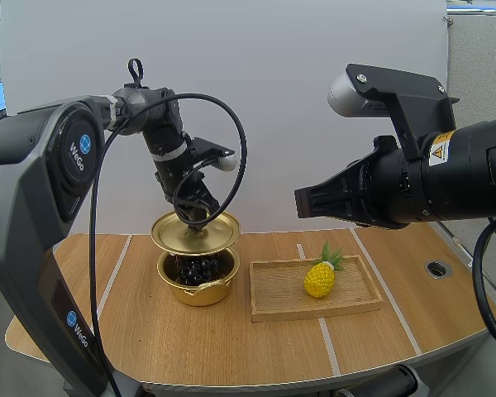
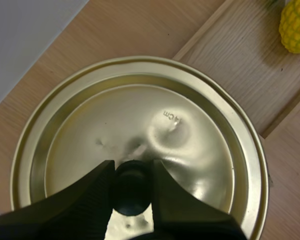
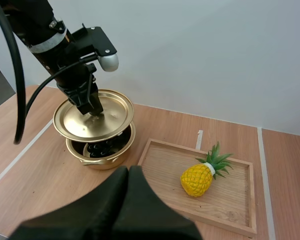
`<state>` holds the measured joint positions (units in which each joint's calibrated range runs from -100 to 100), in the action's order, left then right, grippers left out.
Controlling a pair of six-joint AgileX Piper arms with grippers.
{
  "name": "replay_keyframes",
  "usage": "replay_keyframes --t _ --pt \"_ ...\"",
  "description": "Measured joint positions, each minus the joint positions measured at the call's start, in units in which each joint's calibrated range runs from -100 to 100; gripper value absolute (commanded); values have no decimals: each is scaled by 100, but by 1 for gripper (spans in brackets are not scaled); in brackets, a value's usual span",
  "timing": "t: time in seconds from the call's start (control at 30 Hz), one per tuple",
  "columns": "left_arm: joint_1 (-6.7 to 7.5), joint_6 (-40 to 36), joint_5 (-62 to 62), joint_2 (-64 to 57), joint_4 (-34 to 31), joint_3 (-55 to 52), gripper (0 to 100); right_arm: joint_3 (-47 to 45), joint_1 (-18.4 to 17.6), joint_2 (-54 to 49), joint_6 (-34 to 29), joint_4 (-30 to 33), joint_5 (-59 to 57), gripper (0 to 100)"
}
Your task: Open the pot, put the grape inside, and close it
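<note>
If grapes, one bunch, one pot.

left hand: pointing down, pinched on lid knob | right hand: raised, level, fingers together

The high view sits above the near side of the counter and looks forward and down over it, far enough off to hold the lid, the wooden tray and the pineapple together. The left wrist view looks nearly straight down on the lid from very close, catching a corner of the wooden tray. The right wrist view looks forward and down from farther back, sharing all three with the high view.
</note>
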<state>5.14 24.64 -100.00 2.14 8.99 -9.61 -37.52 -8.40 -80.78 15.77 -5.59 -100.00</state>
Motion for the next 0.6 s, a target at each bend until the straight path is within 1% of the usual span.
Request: replay_keyframes --t 0.43,0.5,0.53,0.6 --pt "0 163 0 0 12 -664 0 0 0 0 0 0 0 0" --pt "0 171 144 0 12 -675 0 0 0 0 0 0 0 0" --pt "0 205 508 0 12 -685 0 0 0 0 0 0 0 0" --pt "0 225 635 0 12 -685 0 0 16 0 0 0 0 0"
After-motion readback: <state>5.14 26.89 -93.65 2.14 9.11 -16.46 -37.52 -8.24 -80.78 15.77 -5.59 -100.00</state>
